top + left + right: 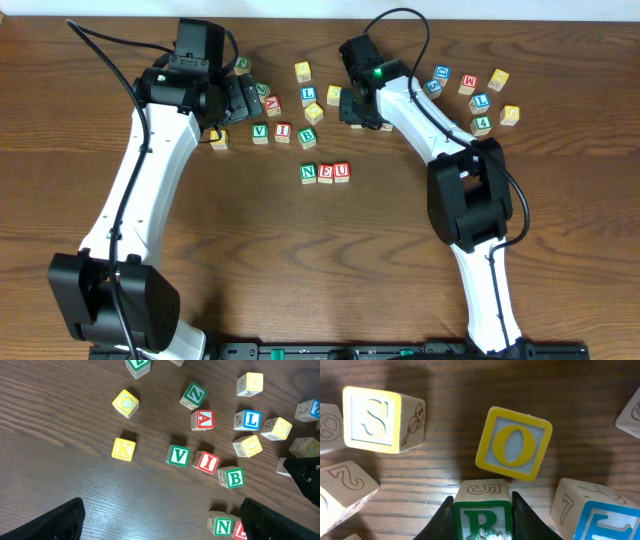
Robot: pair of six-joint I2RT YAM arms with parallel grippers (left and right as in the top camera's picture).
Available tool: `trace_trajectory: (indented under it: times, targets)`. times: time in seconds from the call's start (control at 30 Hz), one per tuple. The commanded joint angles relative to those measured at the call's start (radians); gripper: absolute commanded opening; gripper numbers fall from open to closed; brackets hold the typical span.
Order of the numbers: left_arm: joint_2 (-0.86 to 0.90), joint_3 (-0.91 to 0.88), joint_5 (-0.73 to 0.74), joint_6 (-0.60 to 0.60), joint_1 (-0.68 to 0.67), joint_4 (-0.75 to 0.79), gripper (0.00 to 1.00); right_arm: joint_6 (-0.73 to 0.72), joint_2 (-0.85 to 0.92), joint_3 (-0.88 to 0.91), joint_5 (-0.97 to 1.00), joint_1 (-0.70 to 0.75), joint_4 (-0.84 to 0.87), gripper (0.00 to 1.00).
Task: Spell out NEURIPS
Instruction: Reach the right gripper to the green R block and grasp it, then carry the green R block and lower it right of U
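Note:
Cubes N (308, 173), E (325, 173) and U (342, 172) stand in a row at the table's middle. In the right wrist view my right gripper (482, 521) is shut on a wooden cube with a green R (482, 515), one finger pressed against each side. A yellow O cube (514, 444) touches its far edge and a yellow S cube (375, 419) lies to the left. My left gripper (162, 520) hangs open over bare wood, with N (223, 526) beside its right finger. The red I cube (207, 462) lies between V (178, 455) and B (234, 478).
Loose cubes lie scattered: K (123, 449), C (125, 403), A (203, 420) and L (250, 420) near the left arm. Another group (480, 95) lies at the back right. A cube with a blue face (600, 515) sits close to the right finger.

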State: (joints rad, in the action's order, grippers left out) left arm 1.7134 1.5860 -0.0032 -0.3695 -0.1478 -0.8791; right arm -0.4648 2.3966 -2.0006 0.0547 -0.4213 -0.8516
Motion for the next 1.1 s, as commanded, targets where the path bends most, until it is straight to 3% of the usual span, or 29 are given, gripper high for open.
trace_trajectory:
  times: [0.0, 0.57, 1.07]
  targets:
    - [0.014, -0.013, -0.009, -0.009, 0.001, -0.003, 0.98, 0.014, -0.056, -0.015, 0.013, -0.008, -0.027, 0.22]
    - [0.014, -0.013, -0.009, -0.009, 0.001, -0.002, 0.98, 0.017, -0.177, 0.008, -0.01, -0.014, -0.379, 0.22]
    - [0.014, -0.013, -0.009, -0.009, 0.001, -0.003, 0.98, -0.002, -0.177, 0.207, -0.068, -0.067, -0.246, 0.22]
